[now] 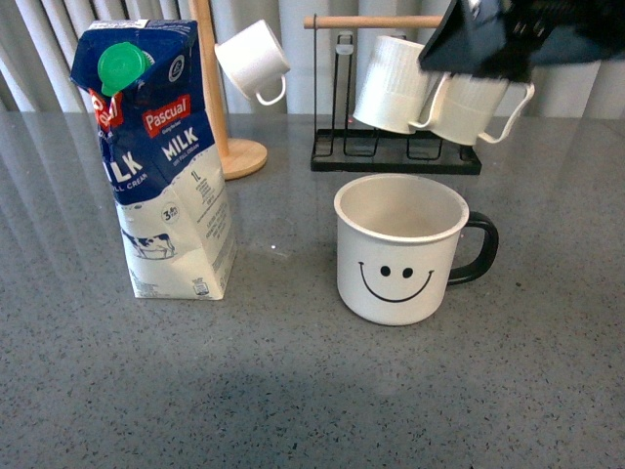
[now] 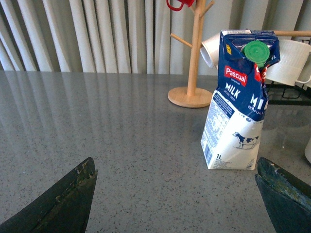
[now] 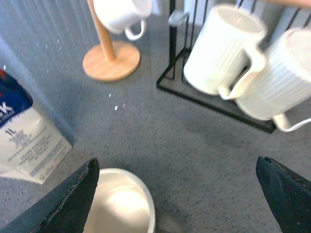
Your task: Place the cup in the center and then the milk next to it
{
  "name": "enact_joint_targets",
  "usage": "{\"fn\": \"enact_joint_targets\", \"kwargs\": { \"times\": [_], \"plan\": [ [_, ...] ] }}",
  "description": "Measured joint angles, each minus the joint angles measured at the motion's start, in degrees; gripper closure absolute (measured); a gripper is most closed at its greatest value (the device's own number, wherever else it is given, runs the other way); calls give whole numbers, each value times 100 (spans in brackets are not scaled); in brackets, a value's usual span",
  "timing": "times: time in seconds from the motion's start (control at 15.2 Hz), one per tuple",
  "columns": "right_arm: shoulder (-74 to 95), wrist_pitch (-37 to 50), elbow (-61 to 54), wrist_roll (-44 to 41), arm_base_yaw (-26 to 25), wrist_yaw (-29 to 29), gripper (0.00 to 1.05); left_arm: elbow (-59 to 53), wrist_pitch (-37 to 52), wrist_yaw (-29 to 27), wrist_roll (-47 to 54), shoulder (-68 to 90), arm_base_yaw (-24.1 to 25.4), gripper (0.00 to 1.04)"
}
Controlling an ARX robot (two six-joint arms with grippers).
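Grey speckled table [image 1: 293,391], curtains [image 1: 39,59] behind. Front: I see the tall blue-and-white milk carton [image 1: 161,166] and the white smiley-face mug [image 1: 400,249] standing apart; right arm [image 1: 518,34] cropped. Left wrist: left gripper [image 2: 175,162] spread, empty, carton beyond its fingers. Right wrist: right gripper [image 3: 177,162] spread, mug rim cut off beside one finger.

milk [image 1: 161,166] 1 | smiley cup [image 1: 395,259] 1 | ribbed mugs [image 1: 391,86] 2 | small cup [image 1: 251,59] 1

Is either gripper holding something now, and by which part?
Nothing is held. Left gripper and right gripper are both open; cup and milk stand free.
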Motion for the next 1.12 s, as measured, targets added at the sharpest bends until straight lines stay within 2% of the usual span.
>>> {"fn": "enact_joint_targets", "kwargs": {
  "times": [0.26,0.39,0.46,0.53,0.59,0.66,0.98,1.05,1.12],
  "plan": [
    [-2441,2208,-2247,286,44,684,7,0,0,2,0,0,0,7],
    [-3779,2859,-3397,457,345,1635,7,0,0,2,0,0,0,7],
    [-4199,2951,-3810,527,442,2118,7,0,0,2,0,0,0,7],
    [-4647,2350,-4085,595,474,2798,12,0,0,2,0,0,0,7],
    [-5090,1919,-4398,553,326,3053,25,0,0,2,0,0,0,7],
    [-5372,1921,-4686,520,136,3012,36,0,0,0,0,0,0,7],
    [-6258,1956,-5578,474,-621,2269,98,0,0,2,0,0,0,7],
    [-6402,1919,-5685,463,-715,2179,103,0,0,2,0,0,0,7],
    [-6553,1875,-5796,459,-793,2096,103,0,0,2,0,0,0,7]
  ]
}}
